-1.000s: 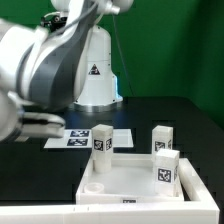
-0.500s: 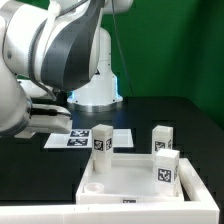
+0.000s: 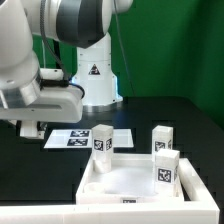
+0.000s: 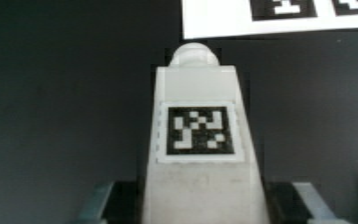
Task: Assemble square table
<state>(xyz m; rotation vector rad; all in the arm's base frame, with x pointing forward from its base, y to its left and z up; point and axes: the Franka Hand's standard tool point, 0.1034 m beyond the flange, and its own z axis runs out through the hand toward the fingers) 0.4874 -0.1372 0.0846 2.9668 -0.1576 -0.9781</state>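
The square table's white top (image 3: 128, 181) lies at the front of the exterior view, rim up. Three white legs stand in it: one at the back left (image 3: 101, 141), one at the back right (image 3: 162, 138) and one at the front right (image 3: 166, 167). A fourth white leg (image 4: 199, 120) with a black-and-white tag fills the wrist view, its rounded end pointing away over the black table. My gripper (image 4: 204, 203) is shut on its sides, a finger (image 4: 115, 200) showing on either side. In the exterior view my gripper (image 3: 31, 128) hangs at the left, and the held leg is mostly hidden.
The marker board (image 3: 84, 137) lies flat behind the table top, and its corner (image 4: 282, 15) shows in the wrist view. The arm's white base (image 3: 96, 78) stands at the back. A long white rail (image 3: 60, 214) runs along the front edge.
My arm has swung up and toward the exterior view's right, uncovering more of the base. The table top and its three legs have not moved.
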